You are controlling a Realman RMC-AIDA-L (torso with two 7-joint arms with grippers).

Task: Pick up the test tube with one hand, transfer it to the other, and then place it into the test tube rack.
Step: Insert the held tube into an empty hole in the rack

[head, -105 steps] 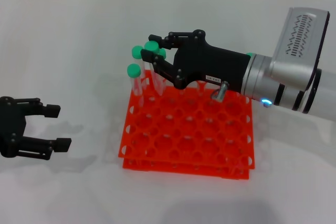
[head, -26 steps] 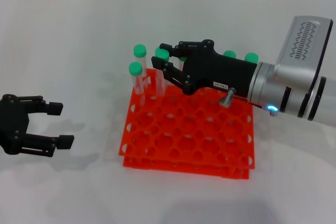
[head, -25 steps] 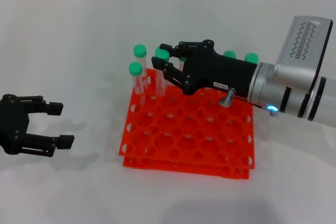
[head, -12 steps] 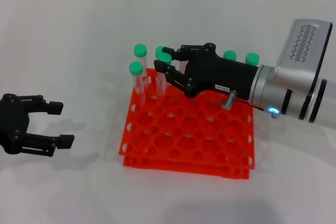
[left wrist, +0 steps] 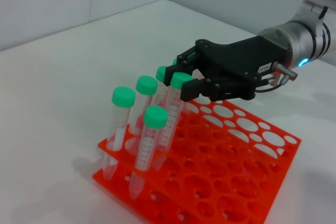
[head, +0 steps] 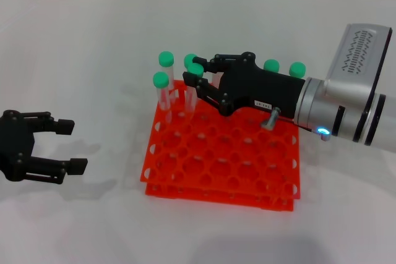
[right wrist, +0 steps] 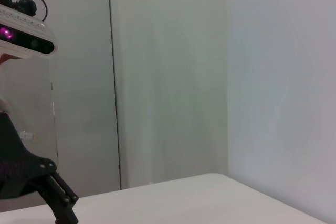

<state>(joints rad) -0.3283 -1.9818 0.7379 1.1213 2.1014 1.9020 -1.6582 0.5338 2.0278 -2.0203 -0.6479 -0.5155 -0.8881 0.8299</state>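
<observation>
The labelled black right pincer point(head: 199, 82) has slid toward three o'clock, fingers closed on the slim clear green-capped test tube point(head: 192, 85) standing in the orange-red plastic rack's point(head: 223, 159) twelve o'clock rows, still holding it, while the left pincer point(head: 65, 146) waits wide open above the white tabletop point(head: 93, 60).

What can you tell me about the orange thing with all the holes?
The test tube rack is bright orange-red plastic, two flat tiers stacked, each a grid of round holes. It sits flat on the white table, between the two grippers. Clear tubes with green caps stand in holes along its far edge and far-left corner. The right gripper reaches over that corner; most holes are empty.
</observation>
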